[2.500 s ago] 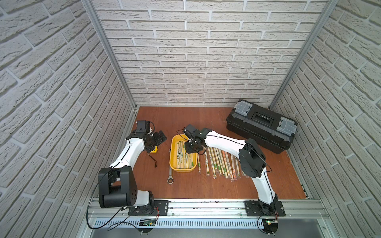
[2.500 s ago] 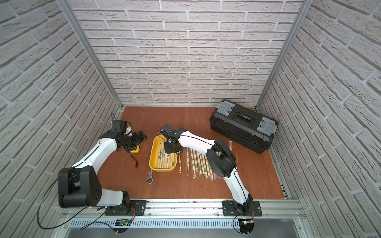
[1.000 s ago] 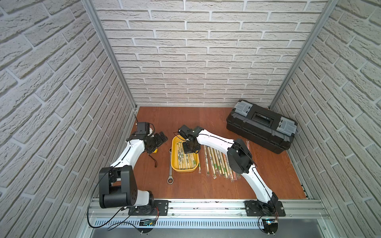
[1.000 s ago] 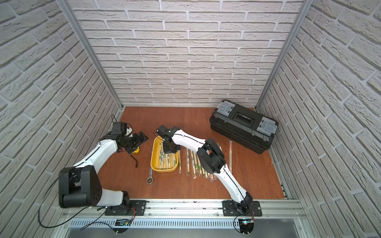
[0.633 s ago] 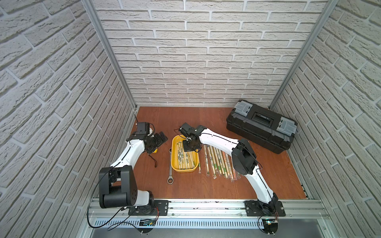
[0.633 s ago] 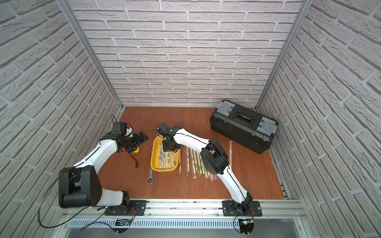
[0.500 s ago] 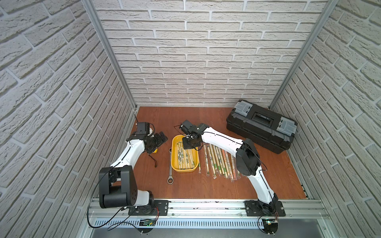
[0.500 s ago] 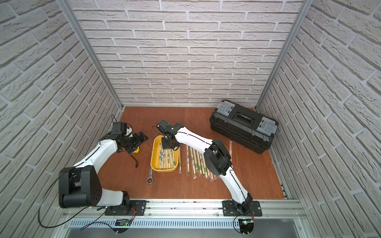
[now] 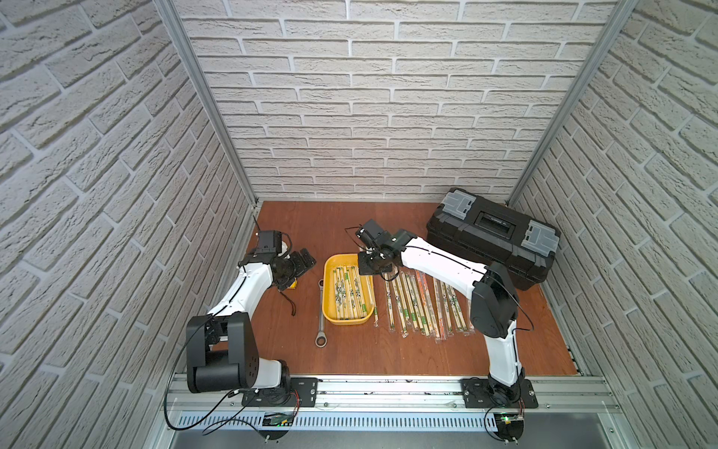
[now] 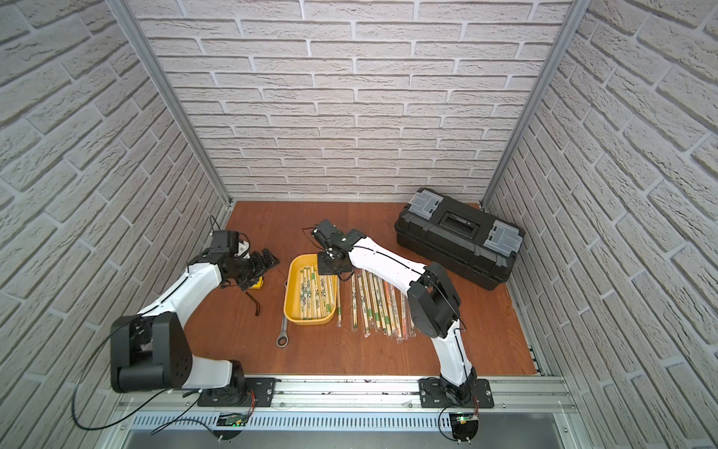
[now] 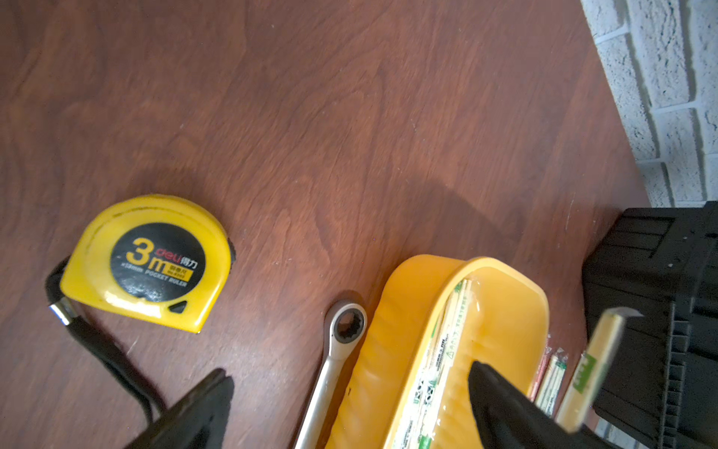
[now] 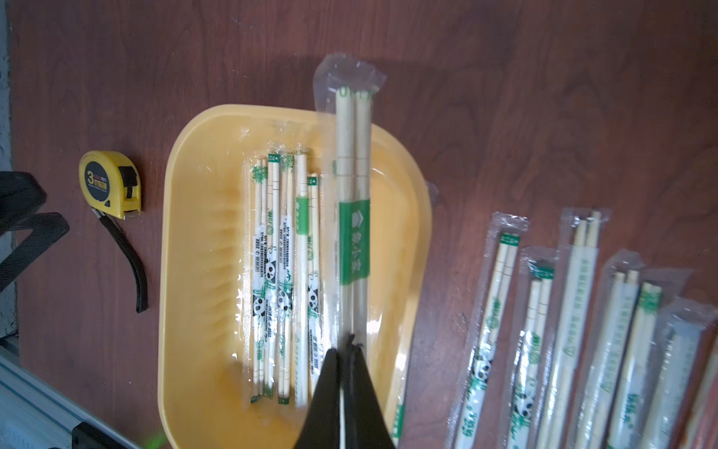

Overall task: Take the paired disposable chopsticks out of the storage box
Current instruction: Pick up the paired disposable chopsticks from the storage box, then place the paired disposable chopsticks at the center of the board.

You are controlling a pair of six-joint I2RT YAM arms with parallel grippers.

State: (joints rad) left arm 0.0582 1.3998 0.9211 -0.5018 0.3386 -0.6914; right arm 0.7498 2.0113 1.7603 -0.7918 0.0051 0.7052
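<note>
The right gripper [image 12: 347, 346], at the bottom centre of the right wrist view, is pinched tight on one pale wooden chopstick pair in a clear sleeve with a green band [image 12: 352, 217]. A couple of seconds ago this gripper sat low among the contents of the shallow yellow plastic tray [image 9: 347, 322]. Now it stands slightly farther up the frame in both top views, over the tray's upper right corner. The held pair hangs clear of the pile, and its far end reaches past the rim.

I judge the pick made and the carry-out begun. What remains is a sideways move to the row of sleeved chopstick pairs [image 9: 423, 299] lying on the brown table [image 9: 388, 350] right of the tray.

Several more sleeved pairs [image 12: 279, 272] lie in the tray, centre-left of the wrist view. The left gripper [image 11: 345, 379] is spread wide and empty, idle near the yellow tape measure [image 11: 151, 260] left of the tray.
</note>
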